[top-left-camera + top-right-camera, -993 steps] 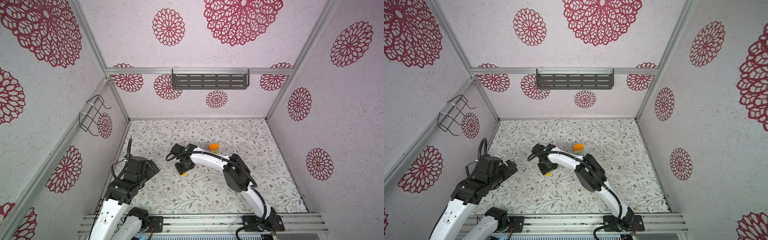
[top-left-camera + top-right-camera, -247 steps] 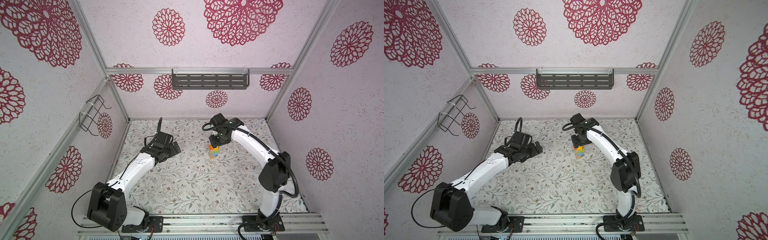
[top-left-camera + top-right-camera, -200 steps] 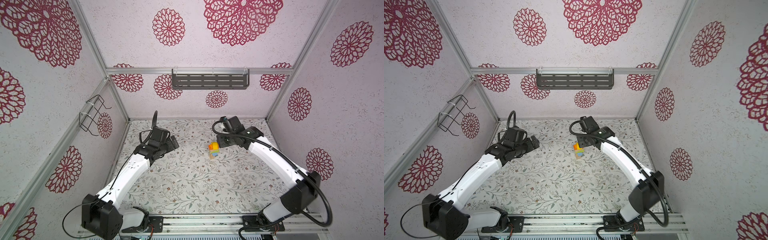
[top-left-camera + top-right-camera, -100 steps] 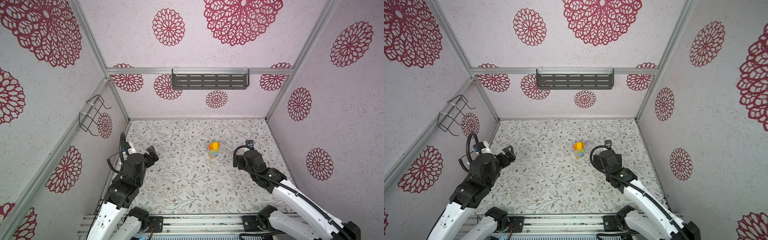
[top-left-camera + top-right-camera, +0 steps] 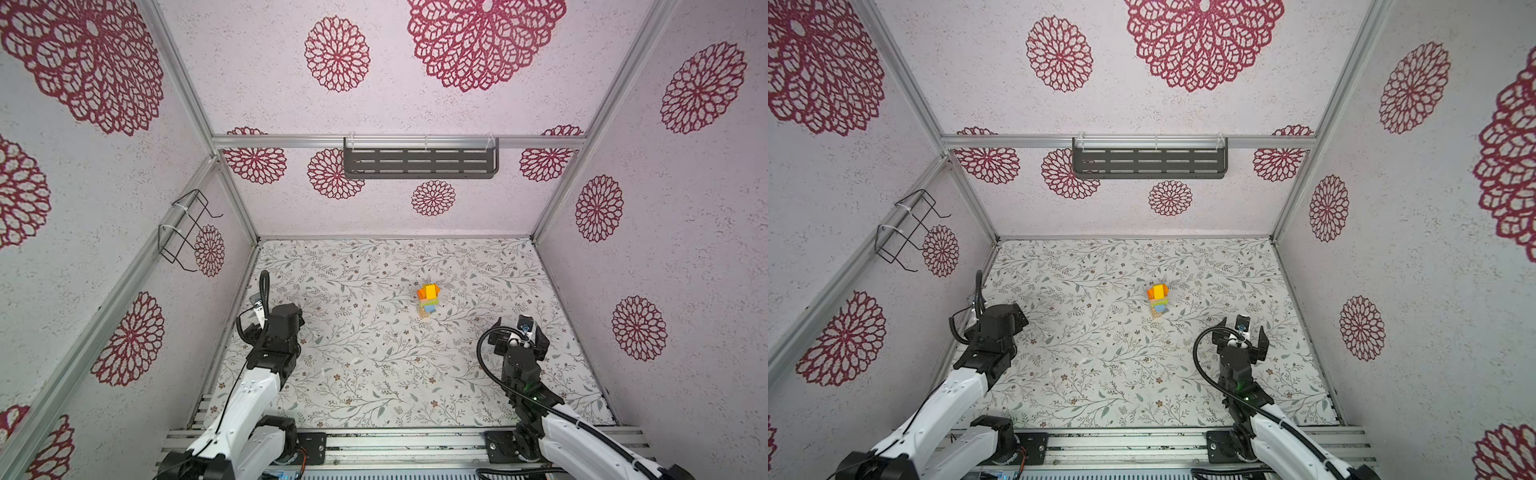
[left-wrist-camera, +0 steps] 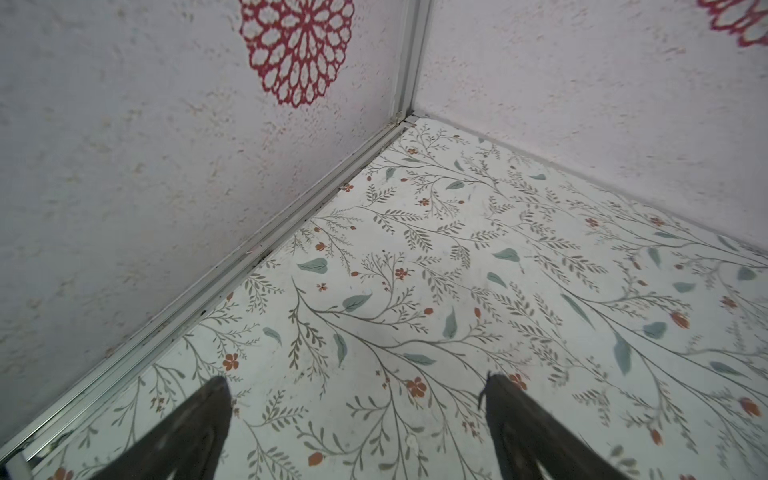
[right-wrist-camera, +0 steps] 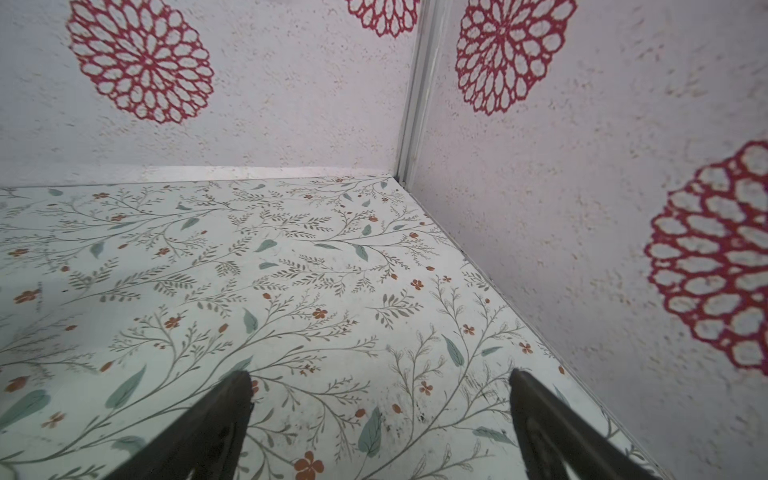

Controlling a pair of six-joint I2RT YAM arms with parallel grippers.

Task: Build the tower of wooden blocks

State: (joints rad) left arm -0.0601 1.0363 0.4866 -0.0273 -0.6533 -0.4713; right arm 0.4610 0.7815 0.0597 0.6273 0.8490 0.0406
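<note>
So the block tower (image 5: 428, 298) stands upright, long axis vertical. My right gripper (image 7: 380, 378) sits right of it, nearer than my left gripper (image 6: 355, 380). Both spread wide, holding nothing.

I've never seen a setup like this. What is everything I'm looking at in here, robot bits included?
wood block tower: one narrow stack, orange and yellow on top, green, light blue and plain wood below, standing alone mid-table towards the back; the number of blocks is too small to tell.
table: one, white with a leaf-and-flower print, the floor of the booth.
walls: three, pale with dark red flower medallions, around the table.
shelf: one, dark grey, slotted, on the back wall.
wire rack: one, black, on the left wall.
rail: one, metal, along the front edge.
left gripper: one, black, open and empty, front left.
right gripper: one, black, open and empty, front right.
</note>
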